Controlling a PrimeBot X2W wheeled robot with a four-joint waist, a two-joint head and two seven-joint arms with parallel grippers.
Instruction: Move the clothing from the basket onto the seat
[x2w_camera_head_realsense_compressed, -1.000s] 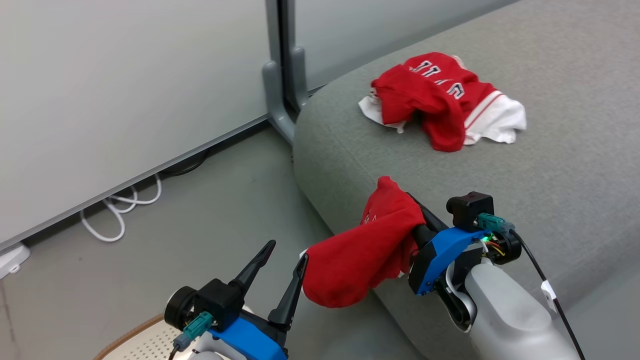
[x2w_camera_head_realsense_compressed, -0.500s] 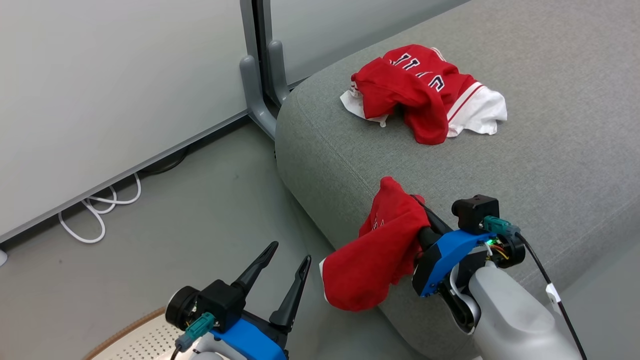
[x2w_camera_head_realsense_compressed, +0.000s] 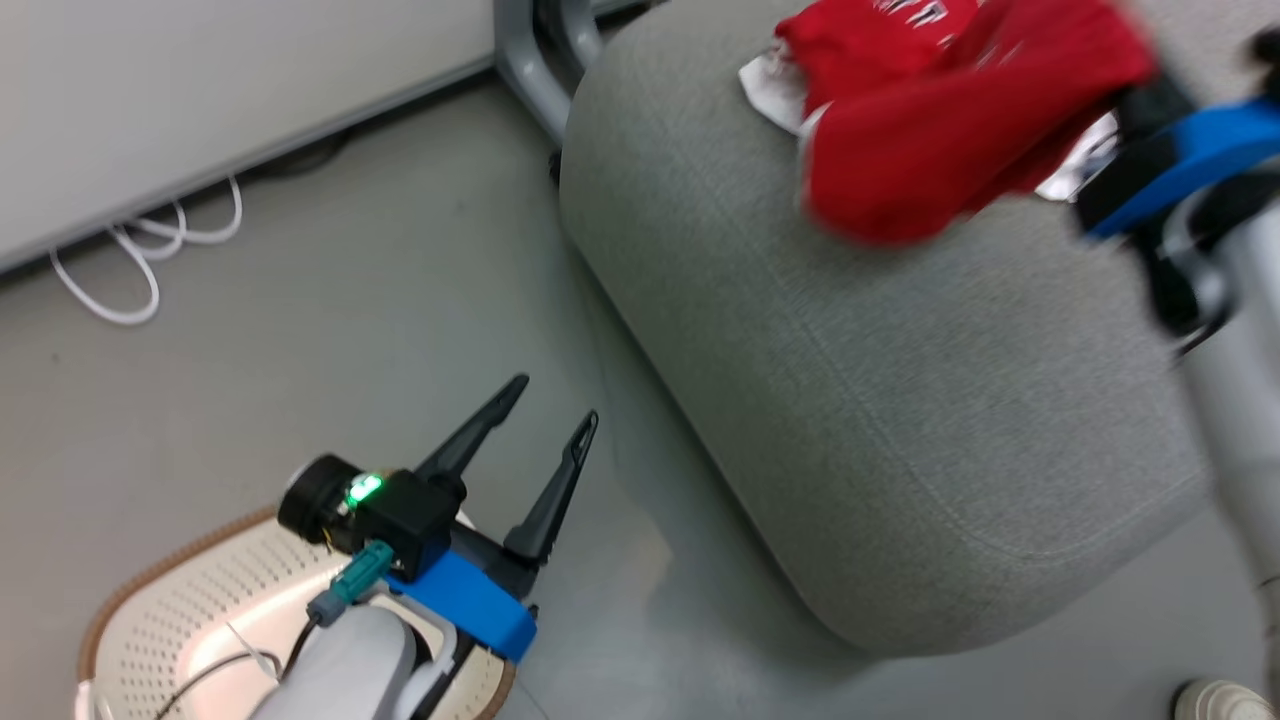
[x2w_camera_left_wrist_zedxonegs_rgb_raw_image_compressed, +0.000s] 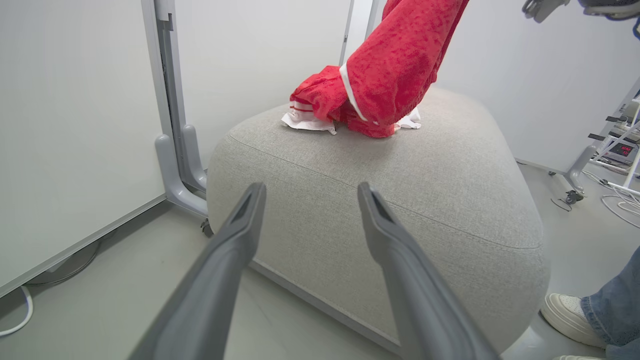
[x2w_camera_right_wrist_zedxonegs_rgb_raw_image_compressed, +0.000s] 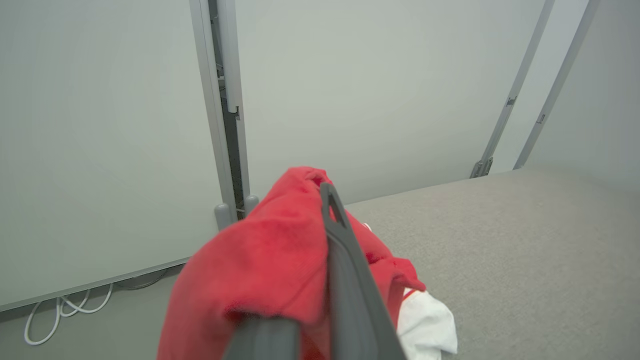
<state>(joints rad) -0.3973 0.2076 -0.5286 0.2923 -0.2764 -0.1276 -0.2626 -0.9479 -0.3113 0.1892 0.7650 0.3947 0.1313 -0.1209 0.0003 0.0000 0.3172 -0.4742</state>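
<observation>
Our right claw (x2w_camera_right_wrist_zedxonegs_rgb_raw_image_compressed: 322, 196) clamped the white-trimmed red fabric garment (x2w_camera_head_realsense_compressed: 930, 160) at upper right, over the big grey upholstered seat (x2w_camera_head_realsense_compressed: 900, 420) where the red-and-white lettered garment (x2w_camera_left_wrist_zedxonegs_rgb_raw_image_compressed: 310, 102) already lay. Our left claw (x2w_camera_head_realsense_compressed: 555, 400) gaped wide, empty, by the cream perforated basket (x2w_camera_head_realsense_compressed: 170, 610). Only the drop remained, we judged.

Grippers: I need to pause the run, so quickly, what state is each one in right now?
Left gripper: open, holding nothing.
Right gripper: shut on the white-trimmed red garment.
</observation>
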